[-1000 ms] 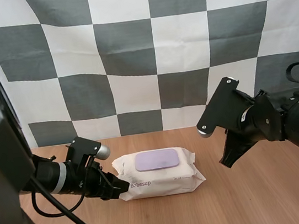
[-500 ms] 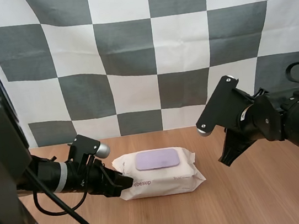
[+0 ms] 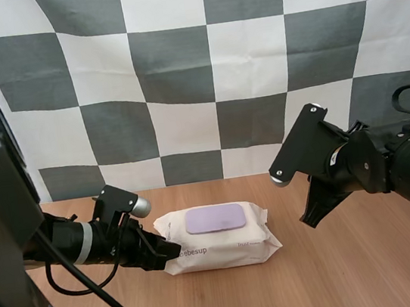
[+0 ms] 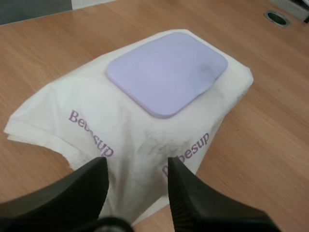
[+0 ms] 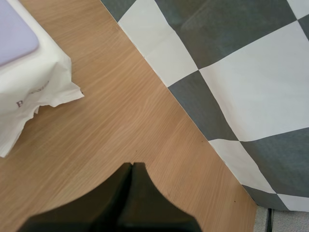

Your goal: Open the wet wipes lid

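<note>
Straddling wet wipes pack [image 4: 96, 111] end, L gripper [image 4: 136, 164] open (lid [image 4: 166, 72] shut); R gripper [image 5: 133, 169] closed, empty.

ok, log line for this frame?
left claw: open, straddling wet wipes pack end | lid: shut | right claw: shut, over table beside pack

Lighting was bright, diffuse and even, arriving from overhead. The pack of wet wipes [image 3: 219, 239] threw a thin, soft shadow onto the table [image 3: 344, 271] along its near edge. On the pack's wrapper, a dim grey patch lay between the spread fingers of the left gripper [image 4: 136, 166]. The lid [image 4: 166, 72] on top of the pack carried a faint darker shade toward its far corner
</note>
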